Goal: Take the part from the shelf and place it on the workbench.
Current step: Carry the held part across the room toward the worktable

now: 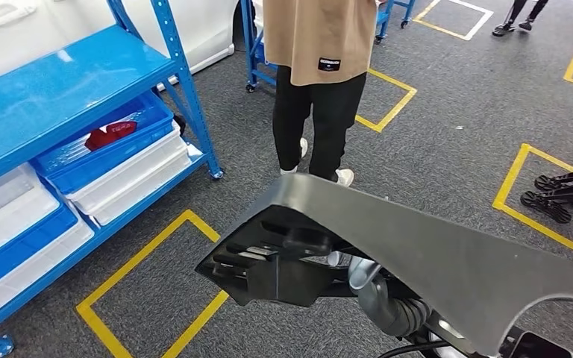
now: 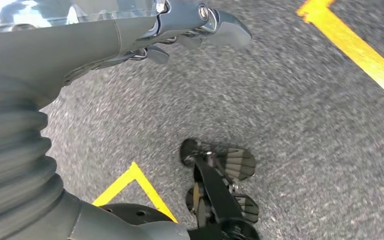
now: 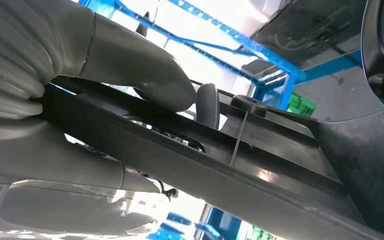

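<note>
A large dark grey plastic part (image 1: 425,250), a curved panel with a black ribbed underside, hangs in front of me over the carpet. My right hand (image 3: 105,100) grips its edge, thumb on one face and fingers on the other, with the part's (image 3: 280,170) black rib running past the wrist. In the head view the right arm (image 1: 388,306) comes up under the panel, which hides most of the hand. My left hand (image 2: 195,22) hangs over the grey floor, fingers apart and holding nothing.
The blue shelf (image 1: 60,82) stands at the left with white and blue bins; one blue bin (image 1: 130,127) holds a red item (image 1: 110,135). A person (image 1: 321,74) stands close ahead. Yellow tape squares (image 1: 149,250) mark the carpet. The black legs and feet of another robot are at the right.
</note>
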Action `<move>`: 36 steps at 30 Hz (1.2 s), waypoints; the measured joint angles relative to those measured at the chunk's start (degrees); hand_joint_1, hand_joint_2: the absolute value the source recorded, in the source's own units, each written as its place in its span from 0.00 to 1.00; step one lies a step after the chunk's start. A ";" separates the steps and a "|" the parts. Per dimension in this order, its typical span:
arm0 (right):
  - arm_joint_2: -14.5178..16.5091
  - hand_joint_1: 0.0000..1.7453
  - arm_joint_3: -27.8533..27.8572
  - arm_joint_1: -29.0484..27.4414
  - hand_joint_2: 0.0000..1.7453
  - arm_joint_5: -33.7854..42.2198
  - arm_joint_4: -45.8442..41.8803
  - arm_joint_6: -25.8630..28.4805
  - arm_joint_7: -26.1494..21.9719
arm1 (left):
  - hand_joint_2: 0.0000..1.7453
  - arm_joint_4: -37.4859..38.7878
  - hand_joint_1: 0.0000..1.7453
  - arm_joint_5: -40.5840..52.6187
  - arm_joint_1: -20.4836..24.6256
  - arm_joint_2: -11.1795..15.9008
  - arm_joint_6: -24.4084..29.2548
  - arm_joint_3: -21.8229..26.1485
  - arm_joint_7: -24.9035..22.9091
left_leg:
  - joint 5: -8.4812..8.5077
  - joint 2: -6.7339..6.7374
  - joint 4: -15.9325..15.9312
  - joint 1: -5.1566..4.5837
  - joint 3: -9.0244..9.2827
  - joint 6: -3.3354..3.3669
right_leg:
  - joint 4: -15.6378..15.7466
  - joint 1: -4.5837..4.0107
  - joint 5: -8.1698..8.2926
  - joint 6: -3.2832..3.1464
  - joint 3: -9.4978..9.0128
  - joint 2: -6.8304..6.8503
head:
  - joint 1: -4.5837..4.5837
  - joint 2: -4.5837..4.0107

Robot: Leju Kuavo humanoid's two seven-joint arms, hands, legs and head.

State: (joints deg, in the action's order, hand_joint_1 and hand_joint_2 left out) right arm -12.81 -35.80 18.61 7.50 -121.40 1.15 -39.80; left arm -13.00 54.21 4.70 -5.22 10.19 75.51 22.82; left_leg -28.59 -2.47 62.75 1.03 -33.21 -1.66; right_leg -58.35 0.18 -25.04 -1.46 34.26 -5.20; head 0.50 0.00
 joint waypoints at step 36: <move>1.78 1.00 4.97 1.45 1.00 6.44 1.71 -1.14 0.38 | 1.00 0.00 0.00 -0.85 0.30 1.82 0.50 0.60 -4.51 | 1.54 -0.60 -5.23 -0.19 1.57 1.57 | -0.75 0.25 0.23 1.76 1.77 -1.88 | -0.08 0.01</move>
State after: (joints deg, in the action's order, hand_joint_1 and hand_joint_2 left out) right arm -11.03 -30.83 20.06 13.94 -119.69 0.02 -39.42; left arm -13.00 53.35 4.99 -3.39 10.69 76.11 18.31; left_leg -27.05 -3.07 57.51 0.84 -31.64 -0.09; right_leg -59.09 0.43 -24.81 0.30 36.03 -7.08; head 0.42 0.01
